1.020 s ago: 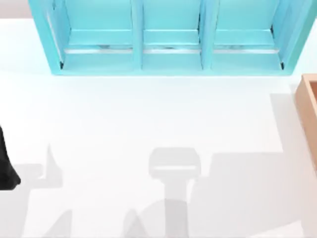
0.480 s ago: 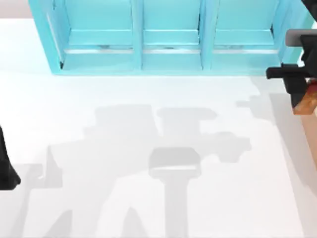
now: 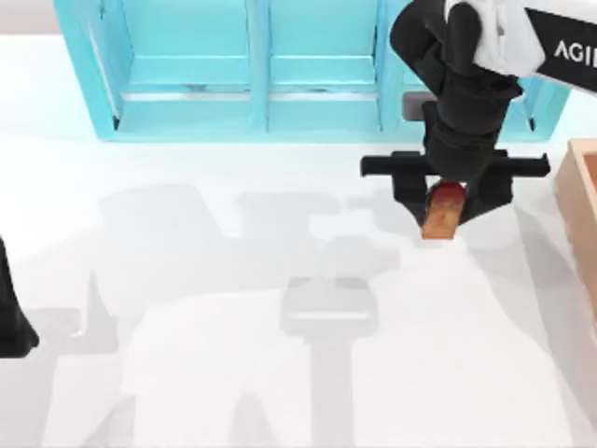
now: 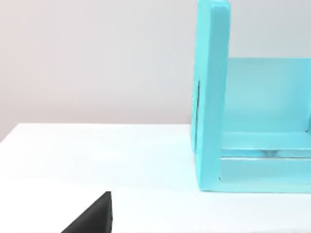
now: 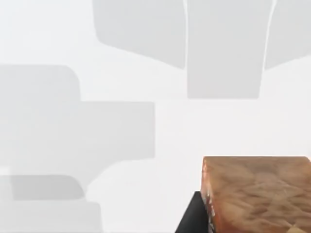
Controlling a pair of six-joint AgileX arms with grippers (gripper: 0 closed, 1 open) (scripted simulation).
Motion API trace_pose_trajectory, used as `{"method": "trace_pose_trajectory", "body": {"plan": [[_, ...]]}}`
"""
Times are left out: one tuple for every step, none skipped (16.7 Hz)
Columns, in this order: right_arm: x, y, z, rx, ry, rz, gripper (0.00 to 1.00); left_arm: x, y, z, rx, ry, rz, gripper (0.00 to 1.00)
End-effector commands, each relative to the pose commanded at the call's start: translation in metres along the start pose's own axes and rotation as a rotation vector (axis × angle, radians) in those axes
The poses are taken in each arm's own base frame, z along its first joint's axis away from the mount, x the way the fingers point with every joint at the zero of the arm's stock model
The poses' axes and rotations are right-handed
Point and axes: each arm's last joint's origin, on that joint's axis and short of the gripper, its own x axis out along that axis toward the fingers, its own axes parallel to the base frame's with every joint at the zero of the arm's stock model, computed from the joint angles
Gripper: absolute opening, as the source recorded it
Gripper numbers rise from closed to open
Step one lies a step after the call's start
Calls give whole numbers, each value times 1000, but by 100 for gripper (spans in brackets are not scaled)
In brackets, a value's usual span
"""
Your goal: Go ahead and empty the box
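Observation:
The box (image 3: 580, 187), light tan wood, shows partly at the table's right edge. My right gripper (image 3: 446, 201) hangs over the table to the left of it, in front of the cyan shelf unit's right compartment. It is shut on an orange-brown block (image 3: 440, 215), whose textured brown surface (image 5: 257, 194) lies close in the right wrist view, above the white table. My left arm (image 3: 9, 317) stays parked at the left edge; a black part of it (image 4: 92, 218) shows in the left wrist view.
A big cyan shelf unit (image 3: 317, 103) with three compartments stands along the back; its side wall (image 4: 211, 97) faces the left wrist camera. The white table (image 3: 233, 280) stretches in front of it, crossed by arm shadows.
My right arm has come in from the right edge and swung left, carrying the block away from the box. The left arm has not moved.

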Motion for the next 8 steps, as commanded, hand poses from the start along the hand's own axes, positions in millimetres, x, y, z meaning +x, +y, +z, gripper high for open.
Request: {"method": "trace_pose_trajectory", "body": {"plan": [[2,3,0,-2,3,-1,0,0,0,0,0,0,0,100],[2,3,0,-2,3,-1,0,0,0,0,0,0,0,100],[2,3,0,-2,3,-1,0,0,0,0,0,0,0,100],[2,3,0,-2,3,-1,0,0,0,0,0,0,0,100],[2,1,0,3,7,-1,0,0,0,0,0,0,0,100],[3,1,0,3,6,-1,0,0,0,0,0,0,0,100],[7,1,0,3,6,-1,0,0,0,0,0,0,0,100],[13,2,0,2,5,0,0,0,0,0,0,0,0,100]]}}
